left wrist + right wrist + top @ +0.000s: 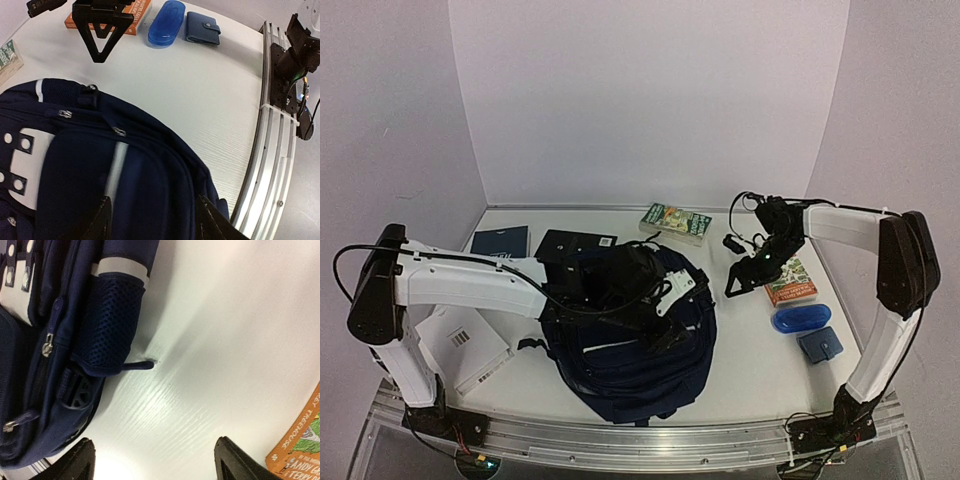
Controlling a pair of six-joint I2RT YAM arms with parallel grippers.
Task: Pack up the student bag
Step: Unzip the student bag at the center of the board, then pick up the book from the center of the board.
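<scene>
Student bag flat at centre of surface for two-sided access; left gripper spread above it; right gripper spread, empty, near orange book, likely next item.

I see the white table carrying the student bag mid-table toward the near edge, a green book at the far edge, a navy book, a black book and a white box on the left side, and an orange book, a blue case and a blue wallet along the right edge.
</scene>
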